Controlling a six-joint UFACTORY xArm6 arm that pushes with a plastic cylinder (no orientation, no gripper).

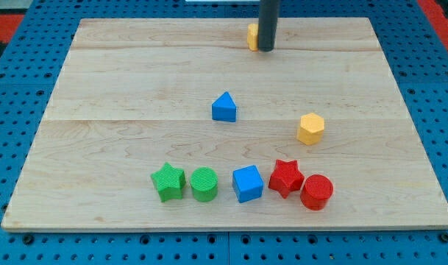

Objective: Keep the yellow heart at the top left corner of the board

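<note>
The yellow heart [251,36] lies near the board's top edge, a little right of the middle, and the rod partly hides it. My tip [265,49] rests on the board right against the heart's right side. The wooden board [135,88] fills most of the view, and its top left corner lies far to the left of the heart.
A blue triangle [224,107] sits mid-board. A yellow hexagon [310,128] lies to its right. Along the bottom stand a green star [168,182], a green cylinder [204,184], a blue cube [247,183], a red star [285,177] and a red cylinder [316,192].
</note>
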